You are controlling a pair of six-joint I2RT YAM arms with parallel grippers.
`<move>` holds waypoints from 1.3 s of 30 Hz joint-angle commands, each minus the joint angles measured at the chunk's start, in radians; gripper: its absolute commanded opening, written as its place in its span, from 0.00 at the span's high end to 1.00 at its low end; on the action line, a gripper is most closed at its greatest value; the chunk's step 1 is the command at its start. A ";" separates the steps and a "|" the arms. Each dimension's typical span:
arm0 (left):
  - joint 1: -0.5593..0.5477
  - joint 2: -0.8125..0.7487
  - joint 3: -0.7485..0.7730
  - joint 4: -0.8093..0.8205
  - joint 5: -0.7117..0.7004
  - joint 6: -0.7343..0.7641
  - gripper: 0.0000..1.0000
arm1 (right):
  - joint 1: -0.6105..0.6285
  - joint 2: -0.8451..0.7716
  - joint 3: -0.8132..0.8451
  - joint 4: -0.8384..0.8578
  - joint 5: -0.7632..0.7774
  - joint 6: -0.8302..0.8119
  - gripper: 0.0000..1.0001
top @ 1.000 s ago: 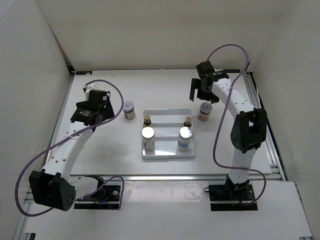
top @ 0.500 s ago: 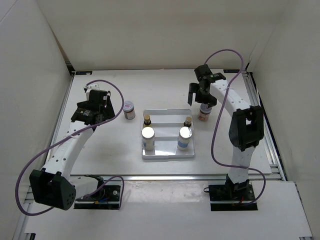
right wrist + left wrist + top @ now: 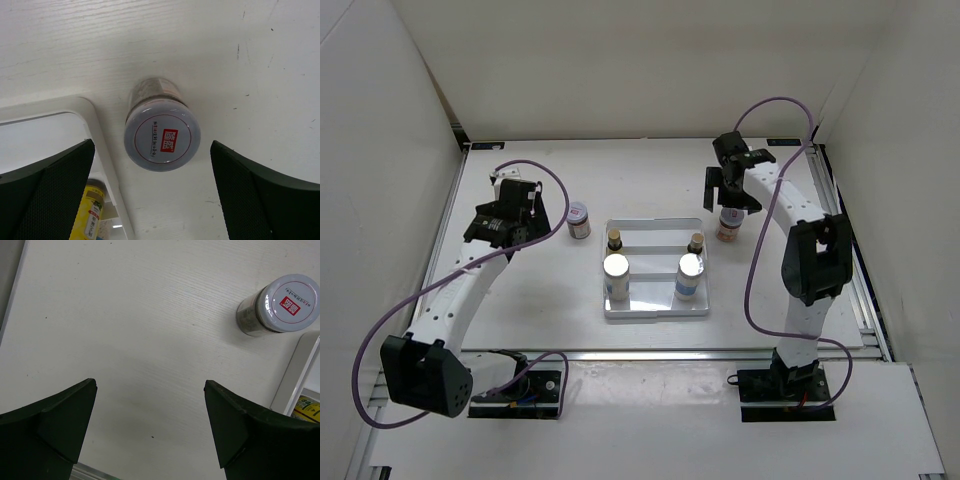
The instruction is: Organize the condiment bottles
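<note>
A white divided tray [image 3: 655, 305] holds two white cylinders with silver caps [image 3: 616, 267] [image 3: 690, 267] in front and two slim yellow bottles with brown caps [image 3: 614, 240] [image 3: 696, 242] behind. One squat white-lidded jar [image 3: 578, 217] stands left of the tray. The other jar [image 3: 727, 231] stands to its right. My right gripper [image 3: 729, 196] is open and hovers over the right jar. In the right wrist view this jar [image 3: 162, 135] sits between the open gripper [image 3: 152, 145]. My left gripper [image 3: 510, 214] is open and empty over bare table [image 3: 150, 383], left of the left jar [image 3: 281, 304].
The tray's rim shows in the left wrist view [image 3: 296, 367] and in the right wrist view [image 3: 102, 145], where a yellow bottle [image 3: 90, 216] stands inside it. White walls enclose the table on three sides. A metal rail runs along the right edge [image 3: 840, 225].
My right gripper has moved a little right and toward the front, over the right jar. The left arm has barely moved.
</note>
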 commanded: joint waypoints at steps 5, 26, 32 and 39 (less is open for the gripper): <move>0.004 -0.004 0.028 0.018 0.015 0.003 0.00 | -0.031 0.051 0.004 -0.010 -0.066 -0.014 0.00; 0.004 -0.004 0.028 0.018 0.015 0.003 0.00 | -0.020 -0.023 0.026 -0.029 -0.009 0.015 0.88; 0.004 -0.004 0.028 0.018 0.015 0.003 0.00 | 0.061 -0.083 0.099 -0.029 0.051 -0.017 1.00; 0.004 -0.004 0.028 0.018 0.015 0.003 0.00 | 0.159 -0.092 0.165 -0.009 0.029 -0.071 1.00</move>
